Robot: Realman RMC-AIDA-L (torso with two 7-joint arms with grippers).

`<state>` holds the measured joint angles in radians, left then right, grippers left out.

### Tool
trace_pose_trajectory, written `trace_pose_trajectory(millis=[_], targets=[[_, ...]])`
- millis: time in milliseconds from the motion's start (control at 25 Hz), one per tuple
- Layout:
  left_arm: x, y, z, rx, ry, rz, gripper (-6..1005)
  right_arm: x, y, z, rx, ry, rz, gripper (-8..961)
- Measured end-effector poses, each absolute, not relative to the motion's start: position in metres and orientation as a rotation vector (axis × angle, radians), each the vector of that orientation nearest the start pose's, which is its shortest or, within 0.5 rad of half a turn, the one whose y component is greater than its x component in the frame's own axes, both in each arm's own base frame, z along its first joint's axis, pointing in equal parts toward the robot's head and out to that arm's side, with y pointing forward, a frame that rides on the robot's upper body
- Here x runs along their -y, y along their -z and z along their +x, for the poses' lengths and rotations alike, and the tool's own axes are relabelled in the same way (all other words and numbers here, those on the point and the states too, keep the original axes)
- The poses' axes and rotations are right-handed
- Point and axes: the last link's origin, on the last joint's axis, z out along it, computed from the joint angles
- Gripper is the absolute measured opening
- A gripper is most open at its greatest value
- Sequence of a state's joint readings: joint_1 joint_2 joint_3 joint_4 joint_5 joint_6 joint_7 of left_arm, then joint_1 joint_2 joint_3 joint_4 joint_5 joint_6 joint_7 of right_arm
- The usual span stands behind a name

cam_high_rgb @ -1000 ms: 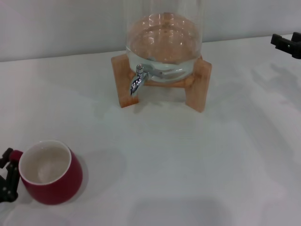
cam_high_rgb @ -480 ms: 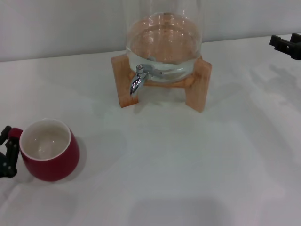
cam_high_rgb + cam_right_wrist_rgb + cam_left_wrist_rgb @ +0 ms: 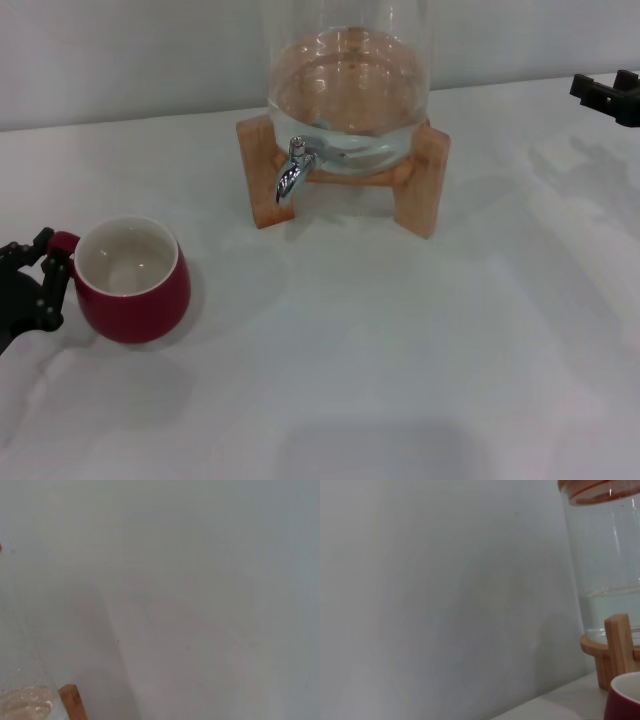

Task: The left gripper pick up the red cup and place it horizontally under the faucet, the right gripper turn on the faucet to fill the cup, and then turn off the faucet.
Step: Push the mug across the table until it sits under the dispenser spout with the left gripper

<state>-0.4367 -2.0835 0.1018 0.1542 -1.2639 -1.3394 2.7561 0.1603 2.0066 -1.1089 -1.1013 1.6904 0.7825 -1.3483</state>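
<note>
Nearest, at the left edge of the head view: the left gripper (image 3: 50,262), fingers clamped on the small loop handle of the red cup (image 3: 132,280). Cup upright, mouth up, white inside empty, at the left side of the white table (image 3: 400,380); whether lifted a little or resting on the surface, cannot tell. So pick-up judged as done, carrying under way. Cup well apart from the faucet (image 3: 291,170), to its left and nearer to the robot. Left to do: bring cup under the spout, open lever, fill, close lever. Farther back, in the middle: glass water jar (image 3: 348,90) on its wooden stand (image 3: 425,180), water inside, faucet lever untouched, no stream seen. Farthest, at the right edge: the right gripper (image 3: 606,97), idle, well apart from the faucet; fingers apart.
</note>
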Motion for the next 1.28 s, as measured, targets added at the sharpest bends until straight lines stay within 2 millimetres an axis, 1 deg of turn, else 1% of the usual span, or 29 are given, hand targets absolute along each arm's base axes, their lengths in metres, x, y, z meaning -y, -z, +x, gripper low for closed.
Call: trace_pose_trajectory(millis=[240, 760, 1000, 1240, 1280], targets=[[-0.313, 0.024, -0.325, 0.314, 0.649, -2.070, 128, -0.353, -0.108, 0.315, -0.948, -0.698, -1.824, 735], [-0.340, 0.039, -0.305, 0.317, 0.626, -2.116, 128, -0.353, -0.105, 0.311, -0.939, -0.704, -1.847, 735], [-0.346, 0.048, -0.299, 0.328, 0.607, -2.151, 128, -0.353, -0.105, 0.311, -0.939, -0.704, -1.849, 735], [-0.351, 0.051, -0.296, 0.322, 0.586, -2.163, 128, -0.353, -0.105, 0.311, -0.938, -0.705, -1.849, 735], [-0.353, 0.054, -0.294, 0.324, 0.576, -2.175, 128, -0.353, -0.105, 0.311, -0.938, -0.705, -1.848, 735]])
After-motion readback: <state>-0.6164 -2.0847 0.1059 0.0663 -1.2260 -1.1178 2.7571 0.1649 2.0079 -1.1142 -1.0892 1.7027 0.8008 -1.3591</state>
